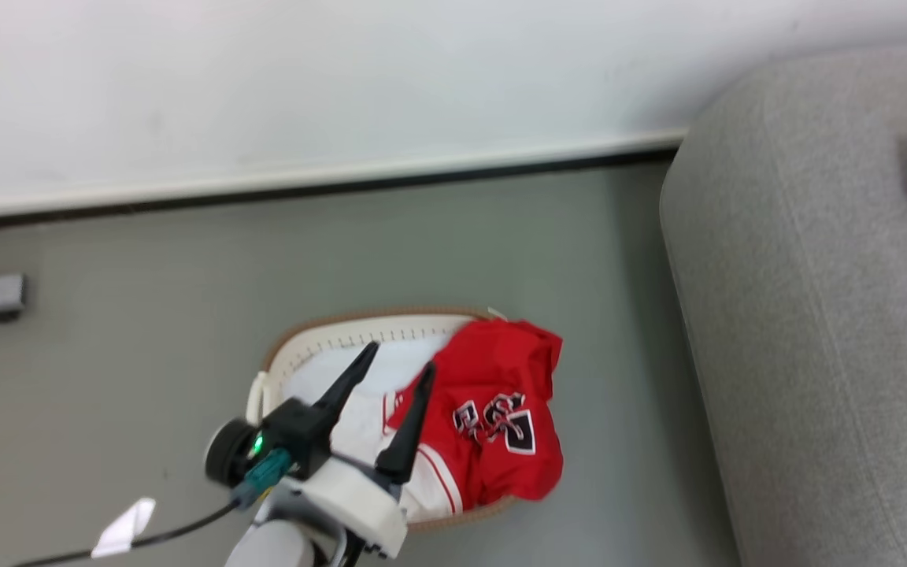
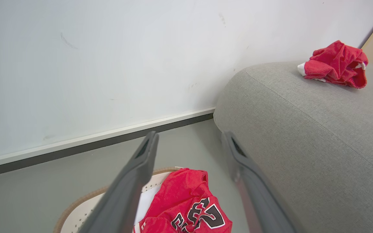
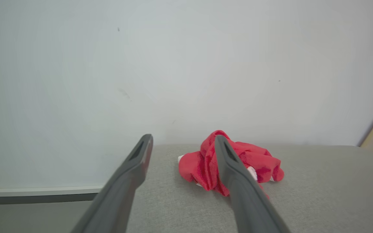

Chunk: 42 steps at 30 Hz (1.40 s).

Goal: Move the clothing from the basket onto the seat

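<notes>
Shows left gripper spread over basket, right gripper spread above seat facing 1 crumpled jersey. May tip basket if overhanging jersey catches rim.

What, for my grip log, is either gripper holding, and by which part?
Nothing is held. The left gripper is open above the red jersey in the basket; the right gripper is open, the crumpled jersey loose on the sofa beyond it.

White wall meets grey floor at a pale skirting
</notes>
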Available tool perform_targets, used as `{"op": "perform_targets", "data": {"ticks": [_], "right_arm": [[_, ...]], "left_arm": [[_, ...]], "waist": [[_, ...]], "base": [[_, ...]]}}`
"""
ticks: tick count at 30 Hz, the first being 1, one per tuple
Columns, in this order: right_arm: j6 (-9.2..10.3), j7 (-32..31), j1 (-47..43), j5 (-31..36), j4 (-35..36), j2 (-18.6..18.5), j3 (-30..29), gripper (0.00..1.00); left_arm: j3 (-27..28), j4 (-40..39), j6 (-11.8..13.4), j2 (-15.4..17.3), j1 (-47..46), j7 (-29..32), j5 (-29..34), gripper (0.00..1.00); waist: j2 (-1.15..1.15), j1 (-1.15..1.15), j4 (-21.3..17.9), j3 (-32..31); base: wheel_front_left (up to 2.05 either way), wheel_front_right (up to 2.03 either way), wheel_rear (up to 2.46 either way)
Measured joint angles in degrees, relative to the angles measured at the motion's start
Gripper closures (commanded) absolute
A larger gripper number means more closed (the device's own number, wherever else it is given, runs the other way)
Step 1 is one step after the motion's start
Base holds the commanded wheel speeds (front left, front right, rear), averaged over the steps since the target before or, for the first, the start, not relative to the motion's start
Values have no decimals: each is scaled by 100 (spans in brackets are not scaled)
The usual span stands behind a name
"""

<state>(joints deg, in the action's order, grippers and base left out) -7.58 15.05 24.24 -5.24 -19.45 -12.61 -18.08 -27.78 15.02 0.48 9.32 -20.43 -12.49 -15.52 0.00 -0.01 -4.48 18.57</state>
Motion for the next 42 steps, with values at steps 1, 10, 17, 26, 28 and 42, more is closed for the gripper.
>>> {"op": "perform_targets", "data": {"ticks": [1, 10, 17, 26, 28, 42], "right_arm": [[1, -1, -253, -42, 246, 66, 115, 0], [1, 0, -1876, 204, 1162, 647, 902, 0], [1, -1, -2588, 223, 843, 922, 1351, 0], [1, -1, -2906, -124, 424, 978, 1830, 0], [1, 0, -2904, -147, 397, 979, 1871, 0], [0, 0, -2558, -77, 647, 978, 1875, 0]], "left_arm": [[69, 52, 51, -4, 102, -31, -40, 0], [544, 399, 319, 29, 934, -253, -261, 0], [988, 347, 334, -3, 1556, -264, -243, 0], [1561, 321, 232, -247, 2112, -265, -55, 0], [1648, 314, 181, -290, 2162, -265, 1, 0], [1733, 426, -258, -504, 1864, -265, 372, 0]], "waist": [[0, 0, 12, -127], [0, -1, 279, -1190], [0, -1, 608, -1800], [0, 0, 773, -2117], [0, 0, 773, -2116], [0, 1, 646, -1706]], "base": [[0, 0, 0], [0, 0, 0], [0, 0, 0], [0, 0, 0], [0, 0, 0], [0, 0, 0]]}}
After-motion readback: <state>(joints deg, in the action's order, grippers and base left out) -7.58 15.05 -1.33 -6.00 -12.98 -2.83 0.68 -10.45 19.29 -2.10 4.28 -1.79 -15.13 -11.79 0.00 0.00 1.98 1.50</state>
